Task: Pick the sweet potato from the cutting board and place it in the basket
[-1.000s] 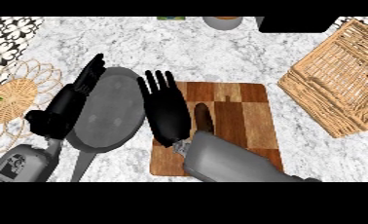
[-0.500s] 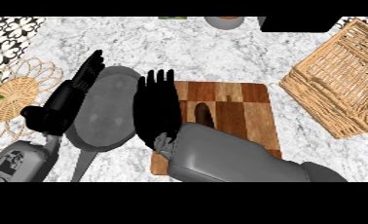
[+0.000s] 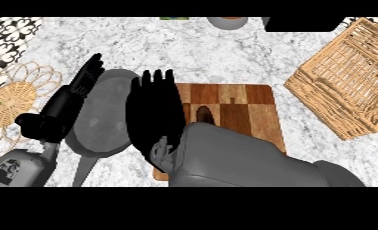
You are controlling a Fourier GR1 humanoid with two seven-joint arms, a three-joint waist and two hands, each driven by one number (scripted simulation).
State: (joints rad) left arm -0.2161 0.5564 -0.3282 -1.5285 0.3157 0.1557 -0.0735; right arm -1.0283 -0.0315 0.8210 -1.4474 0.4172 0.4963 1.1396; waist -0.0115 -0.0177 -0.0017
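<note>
The wooden cutting board lies at the counter's middle. My right hand hovers over its left edge, fingers straight and pointing away, and my grey right forearm hides the board's near half. Just right of the hand a small dark brown shape shows on the board; I cannot tell whether it is the sweet potato or my thumb. The wicker basket stands at the right edge, apart from both hands. My left hand is open at the left, fingers straight, beside a grey pan.
A grey pan with its handle toward me lies between my hands, just off the board's left side. A woven trivet sits at the far left. A bowl and a black object line the back edge.
My right forearm has pushed forward and now covers more of the board; the right hand has shifted slightly left toward the pan. The left hand has hardly moved.
</note>
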